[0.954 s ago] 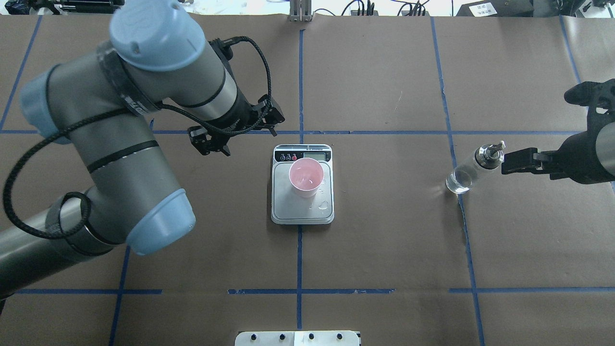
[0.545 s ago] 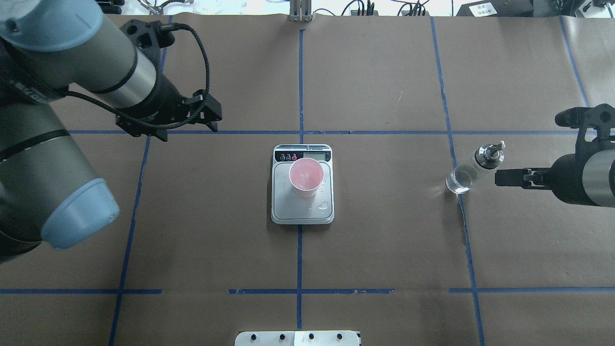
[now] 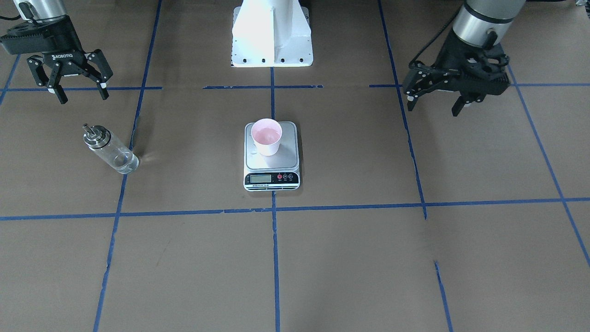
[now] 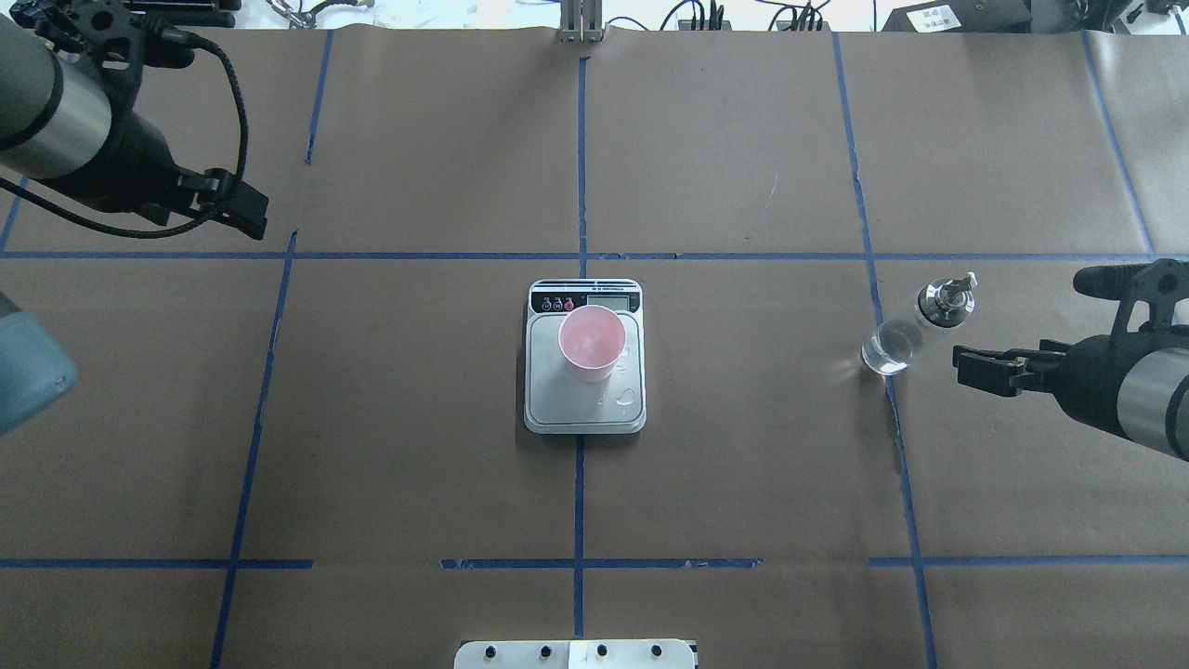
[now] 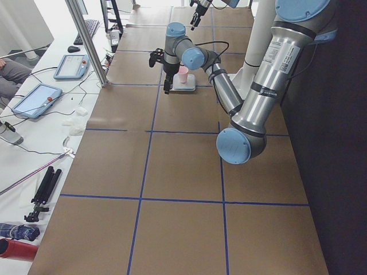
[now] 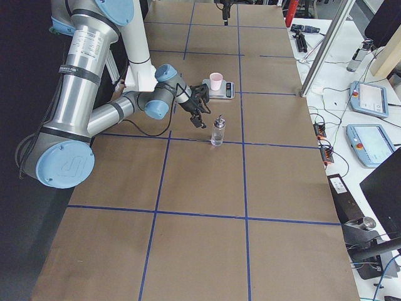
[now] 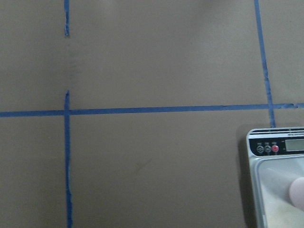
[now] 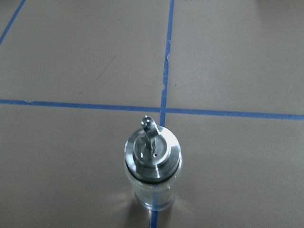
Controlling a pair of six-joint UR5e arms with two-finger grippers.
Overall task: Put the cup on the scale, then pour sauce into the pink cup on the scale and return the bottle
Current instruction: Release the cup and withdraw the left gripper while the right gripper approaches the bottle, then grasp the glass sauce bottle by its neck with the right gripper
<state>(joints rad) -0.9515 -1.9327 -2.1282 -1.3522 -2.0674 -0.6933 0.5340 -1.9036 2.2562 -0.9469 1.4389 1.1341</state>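
Cup (image 3: pixel 266 136) upright on scale (image 3: pixel 286 157) platform. Bottle (image 3: pixel 110 150) stands free near right gripper (image 3: pixel 82 97), fingers spread, empty. Left gripper (image 3: pixel 432 108) likewise spread, well apart from scale.

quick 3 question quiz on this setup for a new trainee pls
1. True or false: the cup stands on the scale.
2. Which hand is nearer the bottle?
3. The left hand is: A) open, away from the scale B) shut on the cup C) touching the bottle

Key: 1 true. 2 the right hand, open and not touching the bottle. 3 A.
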